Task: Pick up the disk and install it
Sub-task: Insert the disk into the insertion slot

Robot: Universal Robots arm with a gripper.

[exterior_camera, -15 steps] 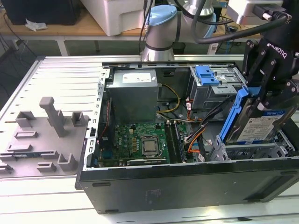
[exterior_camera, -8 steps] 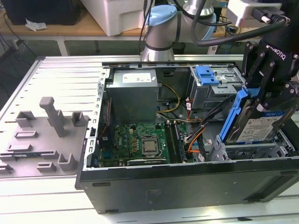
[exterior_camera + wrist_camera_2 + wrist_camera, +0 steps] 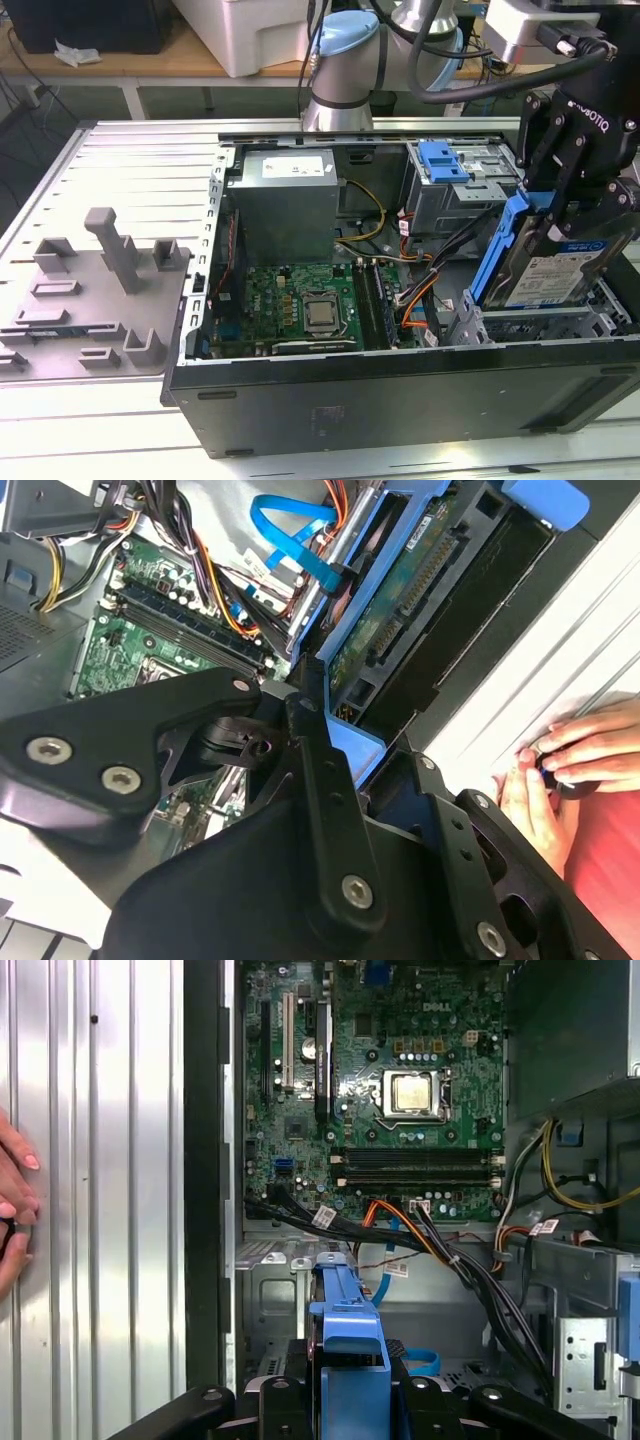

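The disk (image 3: pixel 548 278), a silver drive in a blue plastic bracket, hangs tilted on edge above the drive bay (image 3: pixel 540 325) in the open computer case's front corner, at the exterior view's right. My gripper (image 3: pixel 556 212) comes down from above and is shut on the disk's upper part. In the second wrist view the disk's green circuit side (image 3: pixel 402 592) and blue bracket run away from the gripper (image 3: pixel 352 748) towards the case wall. In the first wrist view the bracket's blue end (image 3: pixel 348 1345) sticks out between the black fingers (image 3: pixel 275 1390), above the bay floor.
The case holds a grey power-supply box (image 3: pixel 286 195), a green motherboard (image 3: pixel 300 300), cable bundles (image 3: pixel 415 255) and a grey cage with a blue latch (image 3: pixel 445 165). A grey moulded fixture (image 3: pixel 100 290) lies on the ribbed table. A person's hand (image 3: pixel 585 750) rests beside the case.
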